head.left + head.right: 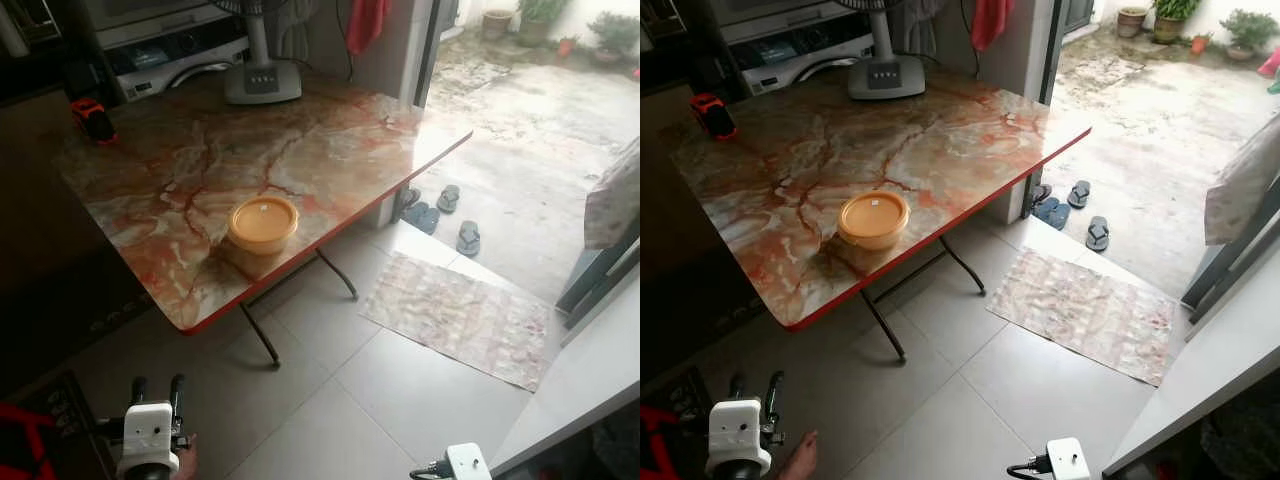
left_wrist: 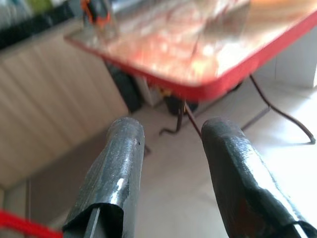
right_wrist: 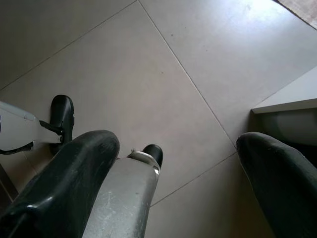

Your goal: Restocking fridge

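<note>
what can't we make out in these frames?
- Tub: the lid is on, so its contents are hidden.
- Fan: the head is cut off by the top edge of the eye views.
- Red-black object on the table: too small to identify; blurred in the left wrist view.
- Right gripper: cut off by the bottom edge of the eye views.

The left gripper [image 1: 158, 388] had two long black fingers [image 2: 113, 174] with a worn, slightly glossy skin, mounted ahead of a white boxy wrist housing [image 1: 148, 428] bearing small dark screws. The right gripper [image 3: 178, 188] had thick rounded black fingers; a white housing [image 1: 466, 462] with a black cable sat at its wrist.
</note>
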Robot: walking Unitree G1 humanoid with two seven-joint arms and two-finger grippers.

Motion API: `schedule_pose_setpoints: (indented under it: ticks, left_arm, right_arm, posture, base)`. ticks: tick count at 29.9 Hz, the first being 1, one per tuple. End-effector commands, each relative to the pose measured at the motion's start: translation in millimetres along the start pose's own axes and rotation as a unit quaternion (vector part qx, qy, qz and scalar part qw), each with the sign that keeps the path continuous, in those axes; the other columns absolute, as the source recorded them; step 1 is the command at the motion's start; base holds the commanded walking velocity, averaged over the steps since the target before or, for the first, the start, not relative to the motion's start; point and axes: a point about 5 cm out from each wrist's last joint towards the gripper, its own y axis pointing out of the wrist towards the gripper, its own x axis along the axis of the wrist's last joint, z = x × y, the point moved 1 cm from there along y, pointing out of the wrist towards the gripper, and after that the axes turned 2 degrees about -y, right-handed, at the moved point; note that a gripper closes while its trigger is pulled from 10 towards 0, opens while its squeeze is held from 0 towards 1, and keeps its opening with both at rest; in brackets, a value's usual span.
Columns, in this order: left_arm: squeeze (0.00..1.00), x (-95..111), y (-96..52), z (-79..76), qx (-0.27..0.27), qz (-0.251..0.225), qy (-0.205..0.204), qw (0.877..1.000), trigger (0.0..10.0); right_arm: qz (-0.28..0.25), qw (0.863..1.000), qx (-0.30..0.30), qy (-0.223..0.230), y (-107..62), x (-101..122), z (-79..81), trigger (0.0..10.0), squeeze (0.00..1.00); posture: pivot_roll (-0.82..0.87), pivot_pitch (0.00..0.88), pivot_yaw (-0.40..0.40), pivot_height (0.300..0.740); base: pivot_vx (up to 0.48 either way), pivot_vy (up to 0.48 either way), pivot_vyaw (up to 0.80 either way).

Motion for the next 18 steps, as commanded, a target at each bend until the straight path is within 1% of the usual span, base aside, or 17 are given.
schedule_pose_setpoints:
  ticks: [1, 3, 4, 7, 8, 9, 10, 11, 12, 15, 16, 17, 18]
  left_arm:
    - [0.0, 7, 1.1, 0.7, -0.008, -0.013, 0.013, 1.0, 10.0]
    - [0.0, 16, 3.1, -3.0, -0.02, -0.029, 0.013, 0.999, 10.0]
    - [0.0, 21, 4.3, -4.8, -0.022, -0.036, 0.007, 0.999, 10.0]
    - [0.0, 33, 7.3, -7.9, -0.027, -0.047, -0.002, 0.999, 10.0]
    - [0.0, 44, 14.5, -10.7, -0.03, -0.067, -0.006, 0.997, 10.0]
    - [0.0, 60, 26.4, -15.6, -0.035, -0.096, -0.015, 0.995, 10.0]
    - [0.0, 71, 36.9, -20.7, -0.041, -0.114, -0.022, 0.992, 10.0]
    - [0.0, 71, 36.9, -20.7, -0.041, -0.114, -0.022, 0.992, 10.0]
    - [0.0, 83, 49.3, -25.9, -0.041, -0.131, -0.036, 0.99, 10.0]
    - [0.0, 97, 62.1, -29.3, -0.039, -0.149, -0.053, 0.987, 10.0]
    - [0.0, 104, 68.6, -31.2, -0.04, -0.154, -0.064, 0.985, 10.0]
    - [0.0, 104, 68.6, -31.2, -0.04, -0.154, -0.064, 0.985, 10.0]
    - [0.0, 109, 73.5, -34.2, -0.045, -0.15, -0.086, 0.984, 10.0]
  right_arm:
    - [-0.001, 1.0, 0.002, -0.003, 0.0, -1, 1.6, 10.0, 0.0]
    - [0.0, 1.0, 0.002, -0.004, 0.0, -1, 1.7, 10.0, 0.0]
    - [0.0, 1.0, 0.002, -0.005, 0.0, -1, 1.9, 10.0, 0.0]
    - [0.0, 1.0, 0.002, -0.006, 0.0, -2, 2.4, 10.0, 0.0]
    - [0.001, 1.0, 0.003, -0.006, 0.0, -2, 2.6, 10.0, 0.0]
    - [0.001, 1.0, 0.003, -0.006, 0.0, -2, 2.9, 10.0, 0.0]
    - [0.001, 1.0, 0.004, -0.007, 0.1, -2, 3.1, 10.0, 0.0]
    - [0.001, 1.0, 0.004, -0.007, 0.1, -2, 3.1, 10.0, 0.0]
    - [0.001, 1.0, 0.004, -0.009, 0.2, -1, 3.2, 10.0, 0.0]
    - [0.0, 1.0, 0.006, -0.01, 0.5, 0, 3.5, 10.0, 0.0]
    - [-0.001, 1.0, 0.007, -0.013, 0.6, 1, 3.6, 10.0, 0.0]
    - [-0.001, 1.0, 0.007, -0.013, 0.6, 1, 3.6, 10.0, 0.0]
    - [-0.002, 1.0, 0.007, -0.015, 0.7, 2, 3.4, 10.0, 0.0]
  posture:
    - [-0.03, 0.016, 0.064, 0.74]
    - [-0.03, 0.016, 0.065, 0.74]
    - [-0.03, 0.014, 0.066, 0.74]
    - [-0.03, 0.015, 0.066, 0.74]
    - [-0.03, 0.016, 0.064, 0.74]
    - [-0.02, 0.022, 0.061, 0.74]
    - [-0.02, 0.022, 0.061, 0.74]
    - [-0.02, 0.022, 0.061, 0.74]
    - [-0.01, 0.031, 0.054, 0.74]
    - [-0.02, 0.039, 0.052, 0.74]
    - [-0.03, 0.042, 0.05, 0.74]
    - [-0.03, 0.042, 0.05, 0.74]
    - [-0.03, 0.047, 0.045, 0.74]
  base:
    - [0.0, 0.0, 0.0]
    - [0.0, 0.0, 0.0]
    - [0.0, 0.0, 0.0]
    - [0.0, 0.0, 0.0]
    - [0.0, 0.0, 0.0]
    - [0.0, 0.0, 0.0]
    - [0.0, 0.0, 0.0]
    - [0.0, 0.0, 0.0]
    - [0.0, 0.0, 0.0]
    - [0.0, 0.0, 0.0]
    - [0.0, 0.0, 0.0]
    - [0.0, 0.0, 0.0]
    - [0.0, 0.0, 0.0]
